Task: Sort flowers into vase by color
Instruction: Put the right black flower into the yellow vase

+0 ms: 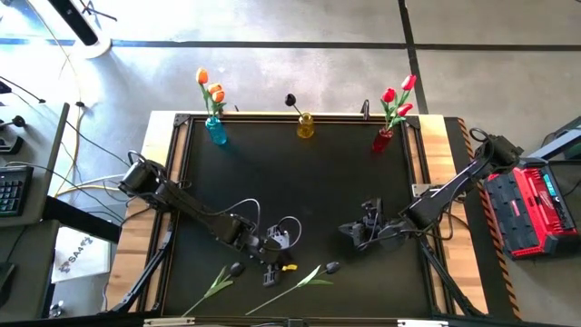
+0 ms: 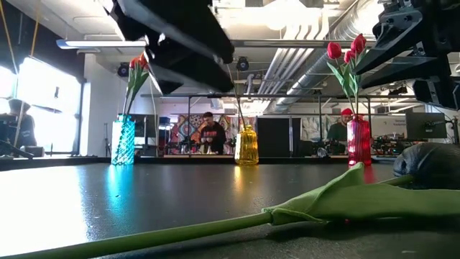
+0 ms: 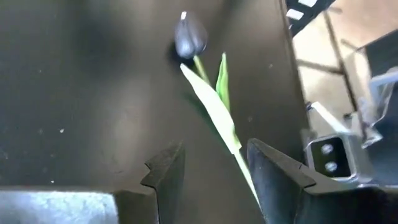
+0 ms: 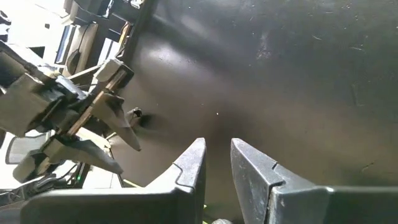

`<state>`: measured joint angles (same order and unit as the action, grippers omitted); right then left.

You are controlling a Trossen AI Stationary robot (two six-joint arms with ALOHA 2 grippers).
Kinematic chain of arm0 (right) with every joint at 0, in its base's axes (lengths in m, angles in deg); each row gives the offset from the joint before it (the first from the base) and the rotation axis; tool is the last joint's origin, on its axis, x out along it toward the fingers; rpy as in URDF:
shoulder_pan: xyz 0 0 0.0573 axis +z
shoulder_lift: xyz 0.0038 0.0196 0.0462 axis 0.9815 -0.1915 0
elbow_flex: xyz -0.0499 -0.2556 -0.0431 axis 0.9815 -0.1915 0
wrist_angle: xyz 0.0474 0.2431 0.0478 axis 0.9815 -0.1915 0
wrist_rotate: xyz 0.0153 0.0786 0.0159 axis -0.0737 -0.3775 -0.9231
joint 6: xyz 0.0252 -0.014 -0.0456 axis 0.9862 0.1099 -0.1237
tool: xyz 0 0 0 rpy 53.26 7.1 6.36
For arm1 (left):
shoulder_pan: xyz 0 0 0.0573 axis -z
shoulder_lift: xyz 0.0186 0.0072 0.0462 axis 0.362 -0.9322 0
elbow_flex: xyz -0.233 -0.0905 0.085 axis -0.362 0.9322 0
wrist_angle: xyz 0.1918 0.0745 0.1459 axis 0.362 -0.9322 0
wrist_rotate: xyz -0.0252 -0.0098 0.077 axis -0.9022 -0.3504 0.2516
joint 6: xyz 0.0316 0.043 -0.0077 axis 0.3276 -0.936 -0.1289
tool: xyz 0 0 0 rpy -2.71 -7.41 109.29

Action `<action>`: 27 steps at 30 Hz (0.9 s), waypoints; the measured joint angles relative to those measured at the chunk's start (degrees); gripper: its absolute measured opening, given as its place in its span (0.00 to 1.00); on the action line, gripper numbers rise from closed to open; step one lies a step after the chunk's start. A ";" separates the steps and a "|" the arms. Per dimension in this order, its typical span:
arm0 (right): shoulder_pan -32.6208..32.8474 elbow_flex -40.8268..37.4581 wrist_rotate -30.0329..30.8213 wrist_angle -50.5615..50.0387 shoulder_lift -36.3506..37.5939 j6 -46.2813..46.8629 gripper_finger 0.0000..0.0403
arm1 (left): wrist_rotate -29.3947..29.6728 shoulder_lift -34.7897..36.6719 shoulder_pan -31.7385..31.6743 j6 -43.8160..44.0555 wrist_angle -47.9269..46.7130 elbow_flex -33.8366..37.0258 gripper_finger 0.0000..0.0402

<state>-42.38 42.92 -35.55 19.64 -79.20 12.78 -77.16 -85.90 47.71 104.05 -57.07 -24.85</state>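
Left hand (image 3: pixel 208 171) spread over black tulip (image 3: pixel 189 36) stem, right hand (image 4: pixel 217 165) — fingers slightly parted, empty.

Table mat (image 1: pixel 309 191): black, matt, faintly speckled, with a soft sheen where light falls. Table edge (image 1: pixel 454 163): pale bare wood. Vases look like clear tinted glass, glossy: blue one (image 2: pixel 123 141) ribbed, yellow one (image 2: pixel 246 146) patterned, red one (image 2: pixel 358 142) ribbed too. Black tulip (image 3: pixel 190 36): head smooth, satiny, likely fabric or plastic; its leaf pale green, cloth-like, matt. My left gripper (image 3: pixel 211 180): fingers dark matt plastic, hard-edged. My right gripper (image 4: pixel 216 168): same dark matt finish. Bracket (image 3: pixel 329 152) beside my left fingers: bare grey metal with screws.
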 joint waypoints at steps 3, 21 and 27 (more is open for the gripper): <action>0.00 0.00 -0.19 -0.35 0.00 0.02 0.16 | -0.24 -1.04 0.37 -0.05 0.10 0.00 0.40; -1.65 0.00 -3.24 -0.93 0.00 0.77 0.16 | -3.27 -1.53 0.83 4.31 -0.37 0.00 0.40; 0.50 0.00 -2.74 2.66 -0.88 1.45 0.16 | -2.80 -3.67 2.97 4.91 -0.26 0.00 0.40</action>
<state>-41.88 42.92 -38.28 22.31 -80.08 14.23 -79.96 -89.57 50.68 108.96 -57.34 -24.85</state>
